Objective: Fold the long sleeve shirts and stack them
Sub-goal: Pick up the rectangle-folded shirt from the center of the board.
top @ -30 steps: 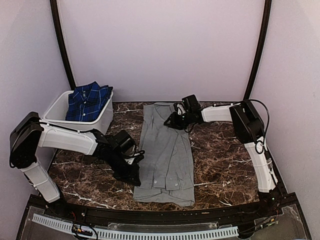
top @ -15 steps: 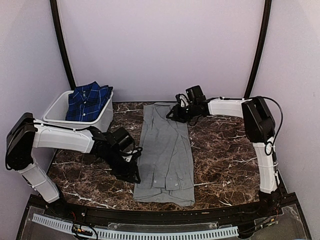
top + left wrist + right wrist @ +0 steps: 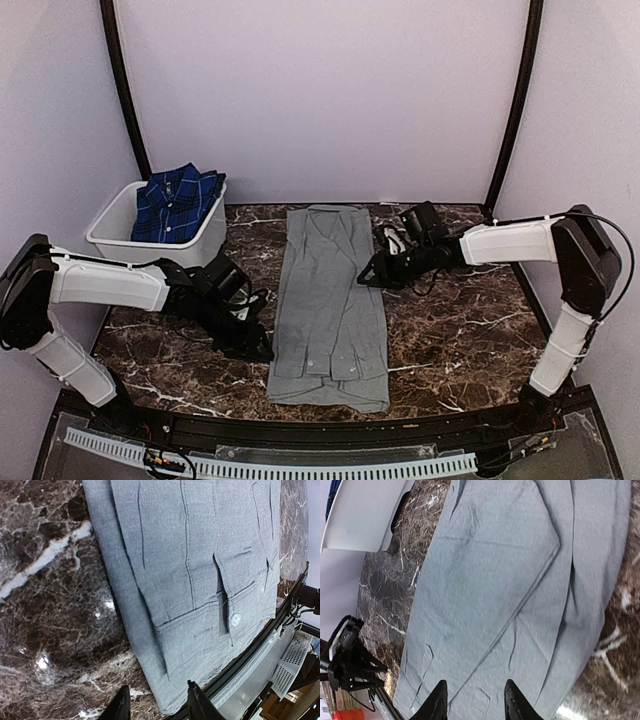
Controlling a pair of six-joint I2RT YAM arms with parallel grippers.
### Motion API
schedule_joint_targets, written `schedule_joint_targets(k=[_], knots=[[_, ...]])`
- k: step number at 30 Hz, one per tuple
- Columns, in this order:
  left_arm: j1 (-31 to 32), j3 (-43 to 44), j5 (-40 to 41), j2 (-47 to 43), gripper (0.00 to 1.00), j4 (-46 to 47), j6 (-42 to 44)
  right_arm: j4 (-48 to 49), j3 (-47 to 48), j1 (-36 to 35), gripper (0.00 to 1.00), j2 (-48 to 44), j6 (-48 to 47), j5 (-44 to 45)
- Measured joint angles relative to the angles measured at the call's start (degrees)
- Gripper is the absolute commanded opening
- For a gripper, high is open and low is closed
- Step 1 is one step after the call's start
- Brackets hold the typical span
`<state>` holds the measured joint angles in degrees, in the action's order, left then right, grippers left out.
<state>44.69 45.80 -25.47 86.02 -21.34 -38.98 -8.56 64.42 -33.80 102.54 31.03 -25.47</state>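
Note:
The grey long sleeve shirt (image 3: 330, 300) lies flat in a long narrow strip down the middle of the marble table, collar at the far end, sleeves folded in. The plaid long sleeve shirt (image 3: 178, 200) lies folded in the white tub (image 3: 205, 243). My left gripper (image 3: 255, 345) is open and empty, low beside the grey shirt's near left edge; its wrist view shows the shirt hem (image 3: 200, 580) between its tips (image 3: 157, 702). My right gripper (image 3: 368, 275) is open and empty at the shirt's right edge, midway along; it hovers over the cloth (image 3: 510, 580) in its wrist view (image 3: 475, 697).
The tub stands at the far left corner and shows in the right wrist view (image 3: 365, 515). The table's black front edge (image 3: 320, 425) runs just past the shirt's hem. Bare marble (image 3: 450, 330) lies right of the shirt.
My right gripper has moved from the shirt's collar end toward me to the middle of its right edge. My left gripper has drawn slightly left, away from the shirt's edge.

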Motion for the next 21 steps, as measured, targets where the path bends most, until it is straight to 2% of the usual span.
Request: schedule_joint_targets(k=[7, 21], knots=[[-1.1, -3.0, -3.5, 0.2, 0.38, 5.0, -0.9, -0.4, -14.0, -1.5, 0.36, -13.4, 3.3, 0.0], [-1.4, -8.7, -7.8, 0.5, 0.41, 11.1, -2.3, 1.2, -32.6, -11.7, 0.37, -25.0, 15.8, -0.2]])
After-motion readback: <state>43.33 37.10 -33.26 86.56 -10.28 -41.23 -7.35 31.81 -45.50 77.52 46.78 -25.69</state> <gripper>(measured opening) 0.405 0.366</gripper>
